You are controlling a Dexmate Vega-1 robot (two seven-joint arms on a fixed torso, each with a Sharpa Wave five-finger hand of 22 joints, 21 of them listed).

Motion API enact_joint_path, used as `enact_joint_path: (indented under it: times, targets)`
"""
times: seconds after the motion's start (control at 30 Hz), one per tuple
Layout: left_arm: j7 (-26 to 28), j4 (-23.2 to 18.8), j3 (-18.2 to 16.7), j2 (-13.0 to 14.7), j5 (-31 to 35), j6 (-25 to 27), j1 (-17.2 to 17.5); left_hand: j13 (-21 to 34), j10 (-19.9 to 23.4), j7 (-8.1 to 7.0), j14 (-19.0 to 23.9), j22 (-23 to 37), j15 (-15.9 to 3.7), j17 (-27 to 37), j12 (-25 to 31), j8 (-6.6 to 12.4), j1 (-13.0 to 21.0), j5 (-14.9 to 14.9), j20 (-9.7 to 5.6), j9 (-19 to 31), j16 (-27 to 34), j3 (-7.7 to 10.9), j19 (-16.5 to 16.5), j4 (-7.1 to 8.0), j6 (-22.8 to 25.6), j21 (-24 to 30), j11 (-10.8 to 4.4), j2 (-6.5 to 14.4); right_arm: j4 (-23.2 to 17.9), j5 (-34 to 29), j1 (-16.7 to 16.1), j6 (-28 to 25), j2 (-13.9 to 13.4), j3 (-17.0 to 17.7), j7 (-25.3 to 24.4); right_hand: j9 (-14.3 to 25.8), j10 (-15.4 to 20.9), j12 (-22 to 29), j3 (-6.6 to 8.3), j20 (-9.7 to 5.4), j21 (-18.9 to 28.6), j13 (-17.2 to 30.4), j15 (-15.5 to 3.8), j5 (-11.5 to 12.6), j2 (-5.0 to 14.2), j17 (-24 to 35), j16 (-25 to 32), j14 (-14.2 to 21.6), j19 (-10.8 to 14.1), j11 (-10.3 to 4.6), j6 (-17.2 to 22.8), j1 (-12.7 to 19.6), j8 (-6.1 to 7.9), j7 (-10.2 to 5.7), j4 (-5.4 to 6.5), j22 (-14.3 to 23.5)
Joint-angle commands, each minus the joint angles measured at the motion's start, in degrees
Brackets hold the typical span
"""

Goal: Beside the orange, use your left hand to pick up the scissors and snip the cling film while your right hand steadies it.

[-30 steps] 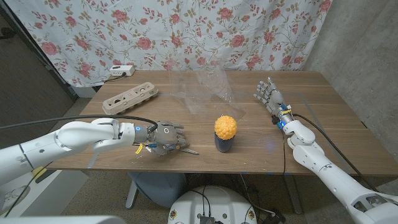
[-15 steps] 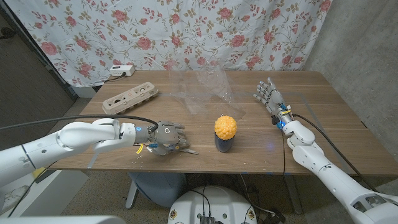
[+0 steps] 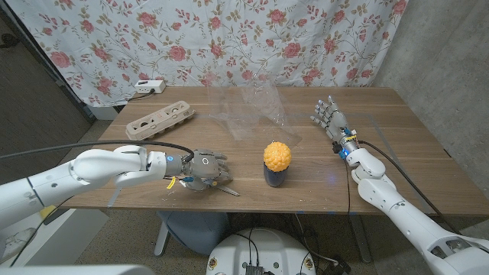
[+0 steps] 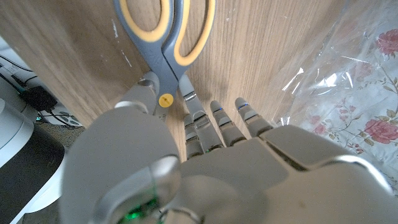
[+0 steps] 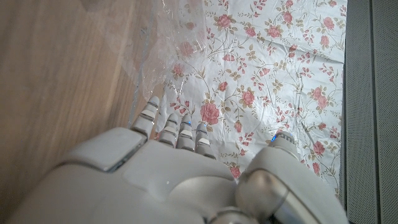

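Observation:
Grey scissors with yellow-lined handles (image 4: pixel 165 43) lie on the wooden table (image 3: pixel 397 153) near its front edge, their blades poking out past my left hand (image 3: pixel 203 169). That hand (image 4: pixel 205 162) is closing on them at the pivot, thumb on one side and fingers (image 4: pixel 194 109) on the other. The orange (image 3: pixel 277 154) sits on a small dark cup to the right of it. The clear cling film (image 3: pixel 252 114) stands crumpled behind the orange and shows as cling film (image 5: pixel 168 37) ahead of my right hand (image 5: pixel 155 174). My right hand (image 3: pixel 328 116) stands open to the film's right, apart from it.
A brown egg carton (image 3: pixel 159 121) lies at the back left and a white power strip (image 3: pixel 149 87) sits at the table's far edge. A floral curtain (image 3: pixel 229 38) hangs behind the table. Bare wood lies between the orange and my right hand.
The scissors' blades have swung a little toward the table's front edge past my left hand. My right hand has stayed put.

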Motion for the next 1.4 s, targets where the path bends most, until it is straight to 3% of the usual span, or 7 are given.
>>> enact_joint_path:
  times: [0.03,0.53,1.13,1.23,1.4]
  targets:
    - [1.9,0.6,-0.2,-0.2,-1.3,-1.0,0.0,2.2,3.2,-0.08,3.5,0.2,-2.22,0.9,3.2,0.44,4.2,0.6,0.13,0.5,0.8,-0.53,0.8,-0.18,2.3,0.4,-0.8,1.9,0.3,0.2,0.0,0.4,0.4,0.1,-0.1,0.1,0.0,0.4,0.12,0.17,0.3,0.1,0.02,-0.2,0.28,0.1,0.5,-0.1,-0.5,0.14,0.2,0.4,-0.09,-0.29,-0.47,0.3]
    - [4.4,0.7,-0.6,-0.8,-1.3,-1.3,-0.1,3.9,5.2,0.36,5.7,0.2,-2.59,2.1,6.4,0.39,7.9,1.1,-0.14,0.6,1.9,-1.86,1.9,-0.28,5.0,0.6,-0.57,2.4,-1.5,0.2,-1.3,0.7,-0.2,0.6,-0.8,0.1,0.0,0.4,0.12,0.16,0.3,0.1,-0.03,-0.2,0.3,0.1,0.5,0.0,-0.5,0.16,0.1,0.3,-0.13,-0.25,-0.46,0.3]
    - [9.1,-0.4,-3.5,-3.2,-6.4,3.6,2.4,3.5,5.4,0.75,6.5,0.3,-2.68,2.7,7.0,0.33,9.6,1.2,-0.14,0.6,2.4,-2.77,2.9,-0.21,6.4,0.9,-0.4,2.3,-6.5,-0.1,-4.3,0.6,-2.3,1.7,-2.9,0.1,0.1,0.5,0.13,0.15,0.4,0.1,0.07,-0.2,0.35,0.1,0.5,0.0,-0.6,0.11,0.2,0.3,-0.13,-0.29,-0.44,0.3]
    - [9.8,-0.8,-4.1,-3.8,-7.2,4.3,2.6,3.0,5.6,2.5,6.9,0.3,-2.68,3.1,7.3,0.13,10.4,1.1,-0.22,0.7,2.6,-3.42,3.1,-0.12,7.0,0.9,-0.29,2.3,-6.9,0.0,-4.5,0.5,-2.5,1.8,-3.1,0.1,0.1,0.5,0.13,0.15,0.4,0.1,0.04,-0.2,0.36,0.1,0.5,0.0,-0.6,0.12,0.2,0.3,-0.13,-0.28,-0.44,0.3]
    - [10.9,-1.6,-4.8,-5.3,-7.8,5.4,2.3,2.7,5.8,3.22,7.1,0.3,-2.66,3.3,7.5,-0.07,10.8,1.1,-0.32,0.6,2.7,-3.79,3.2,-0.09,7.0,0.9,-0.23,2.2,-7.0,0.3,-4.8,0.5,-2.2,1.8,-3.2,0.1,0.1,0.5,0.14,0.15,0.4,0.1,0.01,-0.2,0.38,0.1,0.5,0.0,-0.6,0.06,0.2,0.3,-0.14,-0.28,-0.45,0.3]
